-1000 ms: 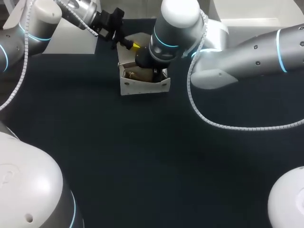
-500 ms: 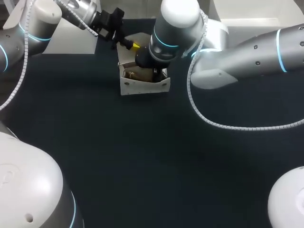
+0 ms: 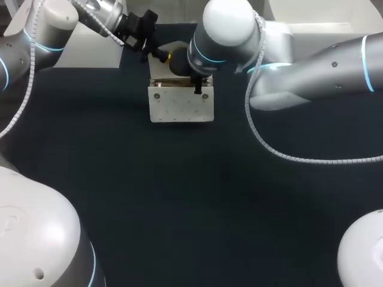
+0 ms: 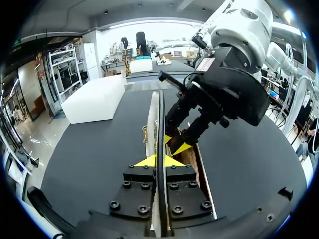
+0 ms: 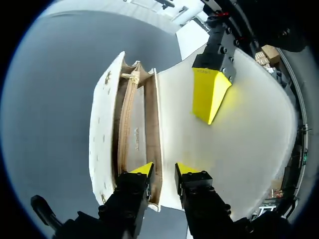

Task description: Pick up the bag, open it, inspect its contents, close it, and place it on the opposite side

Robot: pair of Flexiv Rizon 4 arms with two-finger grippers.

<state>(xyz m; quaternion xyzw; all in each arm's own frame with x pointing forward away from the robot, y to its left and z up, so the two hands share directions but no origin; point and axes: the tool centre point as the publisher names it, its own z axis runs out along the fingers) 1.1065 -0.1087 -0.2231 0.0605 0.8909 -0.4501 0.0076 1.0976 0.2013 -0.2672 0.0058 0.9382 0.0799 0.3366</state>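
Observation:
The white studded bag [image 3: 181, 107] stands at the back middle of the table, its front panel facing up toward the head camera. My left gripper [image 3: 161, 55] is shut on the edge of the raised flap [image 4: 157, 114], a thin white sheet pinched between its yellow tips [image 4: 158, 160]. My right gripper [image 5: 163, 170] straddles the bag's rear wall at one end, one finger inside by the zipper [image 5: 127, 124] and the other on the flap side [image 5: 239, 144], not yet pressed on the wall. The inside of the bag is mostly hidden.
The dark tabletop [image 3: 191, 197] stretches in front of the bag. A white block [image 3: 90, 48] stands at the back left and another [image 3: 311, 27] at the back right. My right arm's wrist [image 3: 224, 36] hangs over the bag's rear.
My right gripper's fingers have closed in on the bag's wall. The bag has tipped so its front panel covers the opening that showed before. The left gripper has kept still.

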